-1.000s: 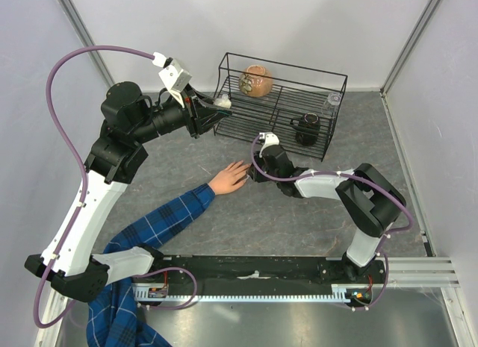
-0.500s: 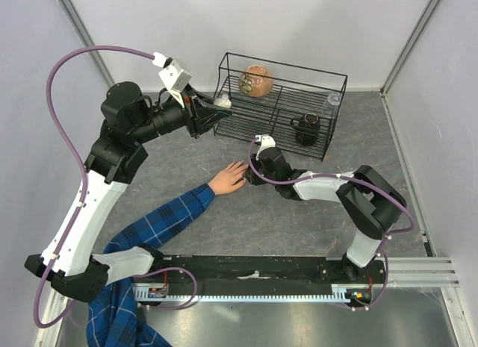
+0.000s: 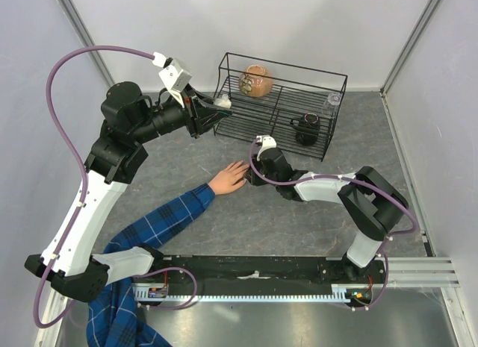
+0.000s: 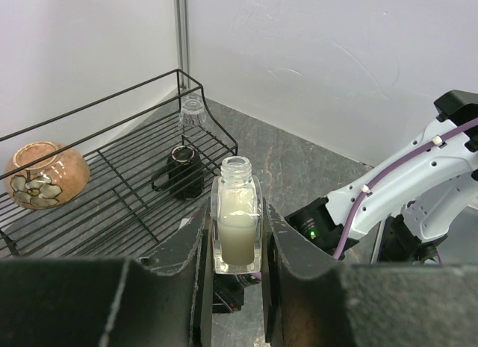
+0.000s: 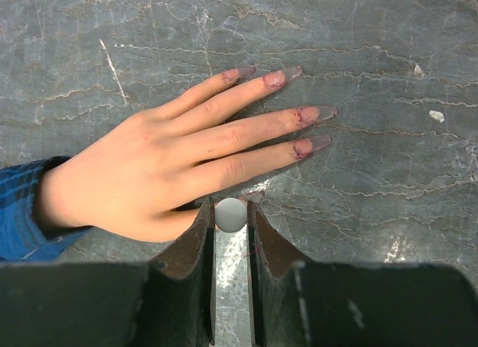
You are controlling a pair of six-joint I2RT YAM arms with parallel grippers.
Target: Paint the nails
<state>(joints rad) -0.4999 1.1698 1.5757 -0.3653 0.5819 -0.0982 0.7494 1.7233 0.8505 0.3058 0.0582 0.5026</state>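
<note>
A light skin-coloured hand (image 5: pixel 149 168) in a blue plaid sleeve (image 3: pixel 160 220) lies flat on the grey table, fingers spread to the right. Its nails (image 5: pixel 320 113) are long, with reddish smears at their bases. My right gripper (image 5: pixel 231 217) is shut on a small white round cap (image 5: pixel 231 213), directly over the thumb, which is mostly hidden under the fingers. In the top view this gripper (image 3: pixel 250 174) sits at the hand's (image 3: pixel 228 177) fingertips. My left gripper (image 4: pixel 237 236) is shut on an uncapped clear bottle (image 4: pixel 237 224) of milky liquid, held high beside the rack's left end (image 3: pixel 222 103).
A black wire rack (image 3: pixel 284 101) stands at the back, holding a brown flowered vase (image 3: pixel 255 80), a black cup (image 3: pixel 306 127) and an upturned glass (image 3: pixel 333 101). Walls close in on the left, back and right. The sleeve runs to the near left edge.
My right gripper has edged slightly left toward the hand with the cap in it. The left arm and the bottle have stayed put.
</note>
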